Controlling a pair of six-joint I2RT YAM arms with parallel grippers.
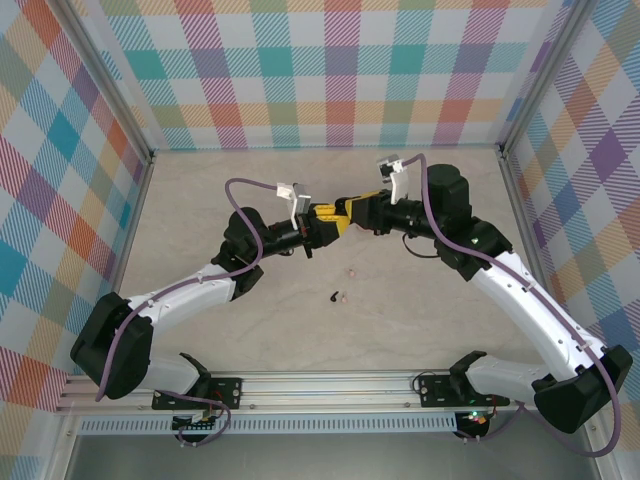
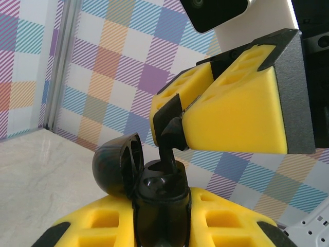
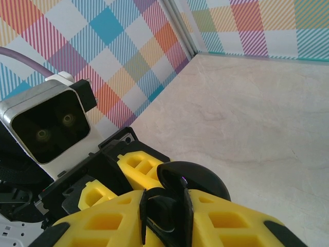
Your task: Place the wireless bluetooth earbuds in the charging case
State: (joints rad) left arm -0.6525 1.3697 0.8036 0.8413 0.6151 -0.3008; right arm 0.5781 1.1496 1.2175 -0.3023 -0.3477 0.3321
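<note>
My left gripper (image 1: pixel 316 232) is shut on the black charging case (image 2: pixel 160 198), held upright between its yellow fingers (image 2: pixel 92 226) with the lid (image 2: pixel 115 164) swung open to the left. Meeting it from the right, my right gripper (image 1: pixel 343 214) is shut on a black earbud (image 2: pixel 170 138). The earbud's stem points down into the case's open top and touches one socket. In the right wrist view the same earbud (image 3: pixel 165 213) sits pinched in my right gripper (image 3: pixel 165 206), with the case lid (image 3: pixel 201 180) just beyond. A black earbud (image 1: pixel 332 296) and two pale pink earbuds (image 1: pixel 344 296) (image 1: pixel 350 270) lie on the table.
Both grippers hang above the middle of the beige table (image 1: pixel 200 200), the loose earbuds just in front of them. Checked walls close off the back and sides. The left wrist camera (image 3: pixel 49 128) sits close behind the meeting fingers.
</note>
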